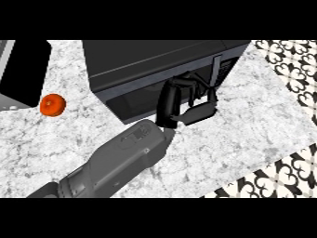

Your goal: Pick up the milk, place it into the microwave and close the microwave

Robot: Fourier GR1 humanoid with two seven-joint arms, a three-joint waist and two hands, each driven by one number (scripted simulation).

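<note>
At the far left stands a grey and black appliance (9, 74), with a small orange round thing (51, 105) beside it on the marble counter (257, 125). The black microwave (154, 60) sits mid-counter, its door apparently shut. The left hand (168, 104) rests against its front, fingers spread, holding nothing. I can't see the milk.

Black microwave (154, 60), upper centre of my view: upright on the bench (64, 153), door shut, control panel at its right end.

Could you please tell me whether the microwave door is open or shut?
Shut: the microwave door sits flush across the front, robot hand against it.
</note>
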